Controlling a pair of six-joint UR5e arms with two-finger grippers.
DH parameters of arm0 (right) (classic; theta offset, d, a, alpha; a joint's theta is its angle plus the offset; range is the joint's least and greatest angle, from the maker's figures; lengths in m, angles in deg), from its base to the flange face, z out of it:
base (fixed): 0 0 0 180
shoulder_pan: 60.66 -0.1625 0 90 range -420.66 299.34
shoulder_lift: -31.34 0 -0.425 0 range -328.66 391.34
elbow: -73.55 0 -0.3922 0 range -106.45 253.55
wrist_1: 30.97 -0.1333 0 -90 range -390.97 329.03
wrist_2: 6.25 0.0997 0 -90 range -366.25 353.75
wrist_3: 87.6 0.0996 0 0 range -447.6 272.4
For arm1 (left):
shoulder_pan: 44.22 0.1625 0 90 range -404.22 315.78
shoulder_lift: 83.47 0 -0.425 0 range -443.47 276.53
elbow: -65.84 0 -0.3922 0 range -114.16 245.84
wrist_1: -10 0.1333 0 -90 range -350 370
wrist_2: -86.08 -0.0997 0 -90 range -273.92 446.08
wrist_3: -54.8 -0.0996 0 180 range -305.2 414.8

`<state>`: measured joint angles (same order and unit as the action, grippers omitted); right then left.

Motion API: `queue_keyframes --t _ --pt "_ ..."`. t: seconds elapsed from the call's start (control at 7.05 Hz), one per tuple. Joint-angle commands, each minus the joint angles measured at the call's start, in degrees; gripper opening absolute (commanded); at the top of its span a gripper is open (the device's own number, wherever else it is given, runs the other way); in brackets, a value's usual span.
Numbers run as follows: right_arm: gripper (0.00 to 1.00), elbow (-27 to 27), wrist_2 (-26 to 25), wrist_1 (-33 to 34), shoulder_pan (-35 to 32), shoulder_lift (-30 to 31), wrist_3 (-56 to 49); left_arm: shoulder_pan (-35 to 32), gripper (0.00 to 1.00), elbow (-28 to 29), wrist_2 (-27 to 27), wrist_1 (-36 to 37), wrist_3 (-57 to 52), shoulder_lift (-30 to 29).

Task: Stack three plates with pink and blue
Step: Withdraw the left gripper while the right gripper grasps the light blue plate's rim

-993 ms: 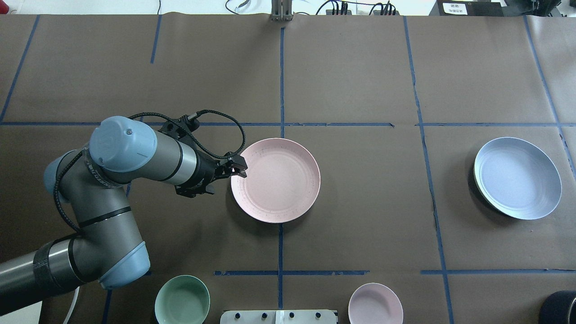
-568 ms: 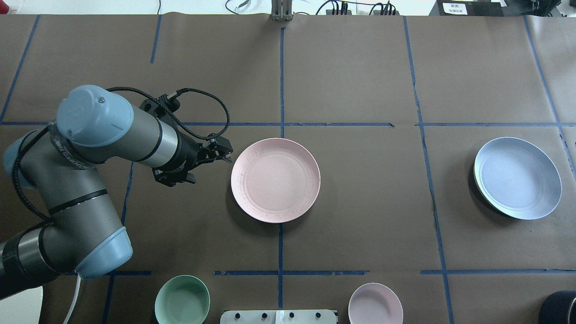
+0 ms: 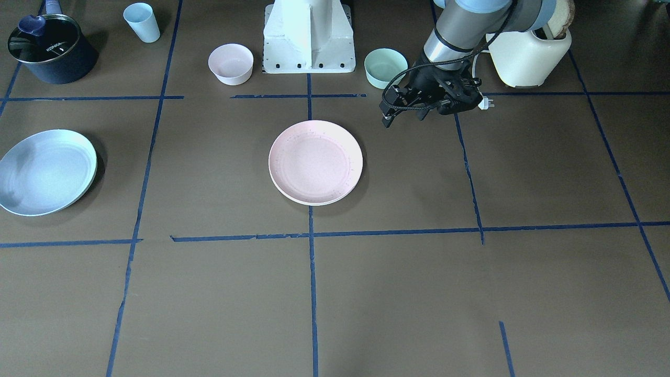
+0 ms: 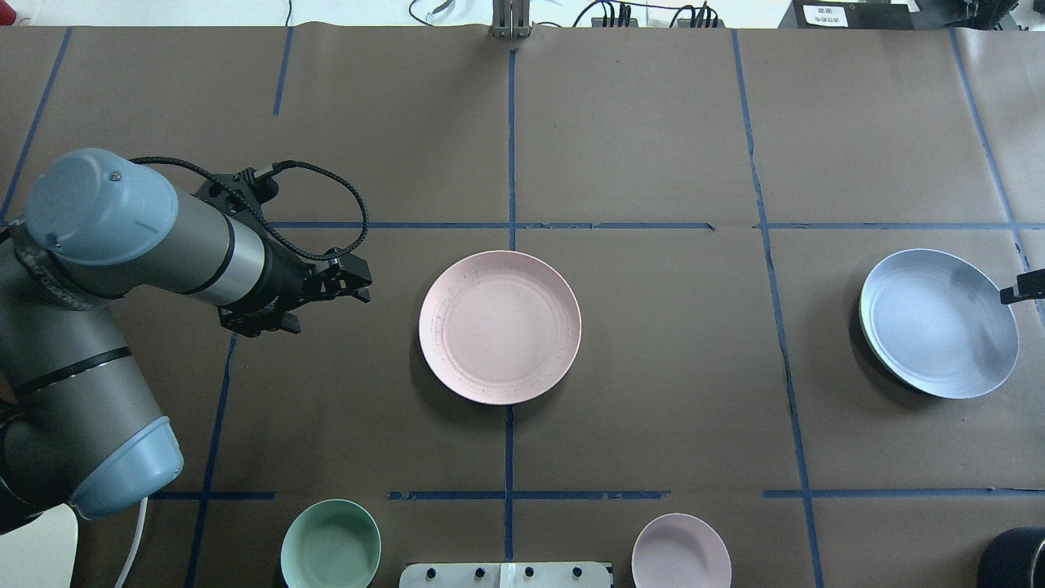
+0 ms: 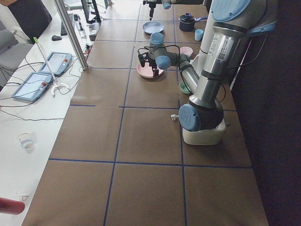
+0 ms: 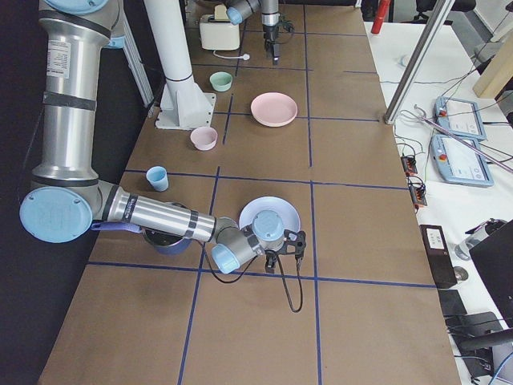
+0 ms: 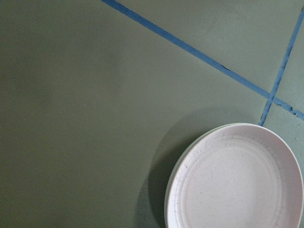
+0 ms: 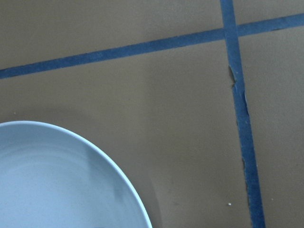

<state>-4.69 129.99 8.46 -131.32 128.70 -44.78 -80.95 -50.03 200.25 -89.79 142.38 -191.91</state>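
The pink plate (image 4: 500, 327) lies near the middle of the tabletop (image 4: 653, 147). In the left wrist view, the paler rim of the cream plate (image 7: 178, 159) shows just under its edge. The left gripper (image 4: 353, 282) hangs beside this pair, clear of the rim and grasping nothing; its jaws are parted. The blue plate (image 4: 939, 322) sits well apart, toward the robot's right. The right gripper (image 4: 1027, 287) shows only as a dark tip at that plate's outer rim; it is released, but I cannot tell whether it touches the plate. 2 small bowls, a mint bowl (image 4: 331, 545) and a pink bowl (image 4: 682, 551), stand at the robot's edge of the tabletop.
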Motion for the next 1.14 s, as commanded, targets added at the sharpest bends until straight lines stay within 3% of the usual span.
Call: queue_keyframes --t 0.0,0.14,0.43,0.71,0.99 --pt "1.0 0.36 -0.45 -0.94 3.06 -0.14 0.86 -1.59 1.0 -2.77 0.09 6.57 -12.37 2.7" --pt "0.98 0.36 -1.76 -0.85 4.03 -0.32 1.12 -2.11 1.0 -4.44 0.09 10.1 -15.65 2.79" --pt "0.53 -0.17 -1.59 -1.46 4.3 -1.28 6.3 -3.6 1.0 -4.72 0.26 10.22 -17.87 4.8" --pt "0.35 -0.08 -1.59 -1.64 4.21 -1.11 5.61 -4.49 1.0 -4.89 0.35 10.22 -18.23 5.07" --pt "0.06 -0.34 -1.42 -1.82 4.04 -0.59 5.43 -4.49 1.0 -5.07 0.35 10.22 -18.23 5.07"
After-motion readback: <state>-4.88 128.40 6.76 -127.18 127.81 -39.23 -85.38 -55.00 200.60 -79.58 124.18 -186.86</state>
